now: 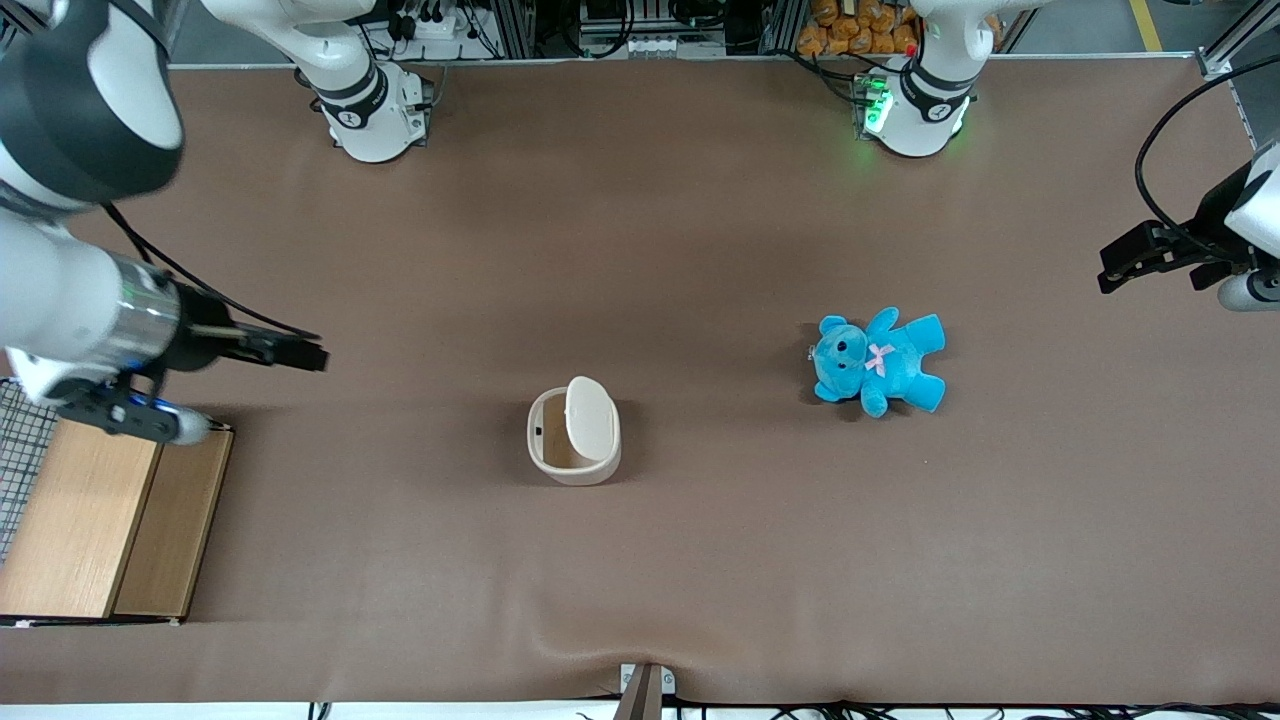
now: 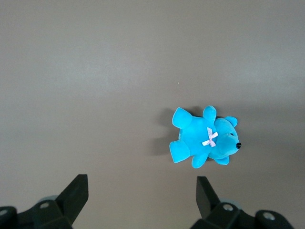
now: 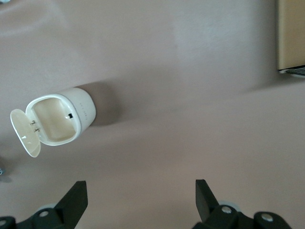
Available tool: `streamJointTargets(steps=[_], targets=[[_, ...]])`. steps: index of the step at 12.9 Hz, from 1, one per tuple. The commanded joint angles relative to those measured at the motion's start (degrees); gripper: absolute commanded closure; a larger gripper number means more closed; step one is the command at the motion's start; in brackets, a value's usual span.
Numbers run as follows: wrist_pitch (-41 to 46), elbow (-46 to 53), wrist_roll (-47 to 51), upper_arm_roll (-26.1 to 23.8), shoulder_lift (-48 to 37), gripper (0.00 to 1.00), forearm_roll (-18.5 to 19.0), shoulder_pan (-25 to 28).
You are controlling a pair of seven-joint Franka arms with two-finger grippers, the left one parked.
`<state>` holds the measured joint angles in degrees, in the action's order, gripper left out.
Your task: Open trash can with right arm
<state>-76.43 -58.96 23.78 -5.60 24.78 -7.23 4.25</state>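
We see the trash can (image 1: 573,437) standing upright near the middle of the brown desk (image 1: 700,560), a little nearer the front camera than the desk's centre. Its lid (image 1: 589,417) is swung up on its hinge and stands raised over the edge of the can that faces the parked arm's end, so the mouth is open and we look down into the hollow inside. In the right wrist view the trash can (image 3: 61,118) shows its open mouth and the lid (image 3: 26,133) hangs off one edge of the rim.

The right arm (image 1: 70,300) reaches in at the working arm's end of the desk, and its gripper (image 1: 300,353) hangs in the air well apart from the trash can, above bare desk and slightly farther from the front camera than the can. In the right wrist view the fingers (image 3: 76,196) are spread wide with nothing between them.

A wooden box (image 1: 105,525) lies on the desk at the working arm's end, near the desk's front edge and close under the arm's wrist. A blue teddy (image 1: 878,360) lies flat on its back toward the parked arm's end, well apart from the can; the left wrist view shows the same teddy (image 2: 202,138) with a pale bow at its neck.

Bare desk lies on every side of the can, between it and the gripper, between it and the teddy, and between it and the front edge.
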Motion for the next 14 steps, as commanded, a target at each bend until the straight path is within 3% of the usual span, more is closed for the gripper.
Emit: streamJointTargets(steps=[1,3,6,10,14], targets=[[1.5,-3.8,-5.0,0.0,-6.3,0.00,2.6,-2.6],[1.3,-8.9,-5.4,0.0,-12.0,0.00,5.7,-2.6],[0.1,-16.8,-9.3,0.7,-18.4,0.00,5.9,-4.2],[-9.5,-33.7,-12.3,3.4,-29.9,0.00,5.8,-3.9],[-10.0,-29.9,-14.4,6.5,-26.9,0.00,6.3,-4.2]])
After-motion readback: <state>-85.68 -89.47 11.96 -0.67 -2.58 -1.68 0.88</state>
